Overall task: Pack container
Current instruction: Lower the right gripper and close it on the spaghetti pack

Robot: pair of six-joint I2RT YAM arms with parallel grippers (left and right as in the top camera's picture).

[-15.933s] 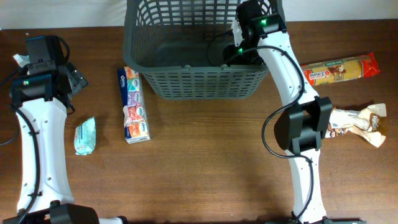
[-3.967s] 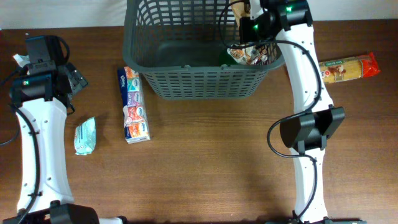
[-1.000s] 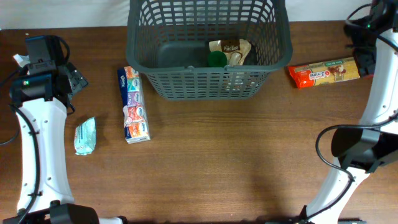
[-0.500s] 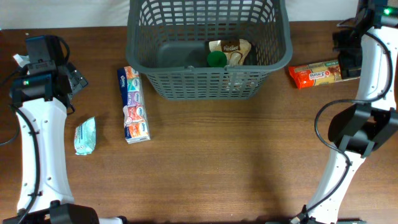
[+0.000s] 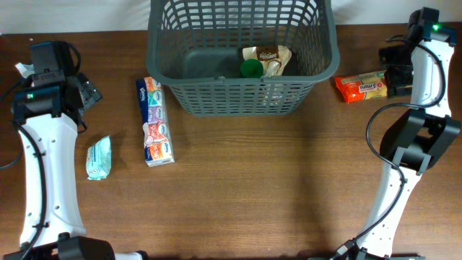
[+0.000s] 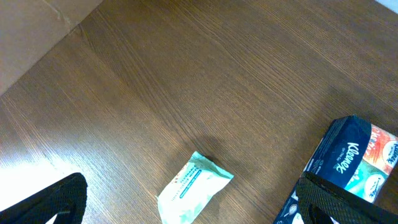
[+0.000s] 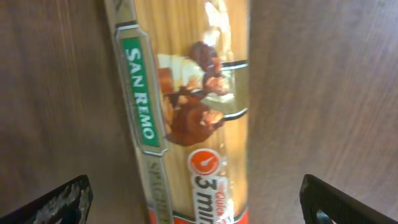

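The basket (image 5: 238, 97) sits at the far middle of the desk (image 5: 238, 195), with a snack bag (image 5: 267, 58) inside near its front right. The right hand (image 7: 199, 202) hangs spread wide over a spaghetti pack (image 5: 363, 87) lying just right of the basket, one finger on each side. The left hand (image 6: 186, 208), also spread and holding nothing, hovers at the far left above a wipes pack (image 5: 99, 157), near a tissue pack (image 5: 156, 121).
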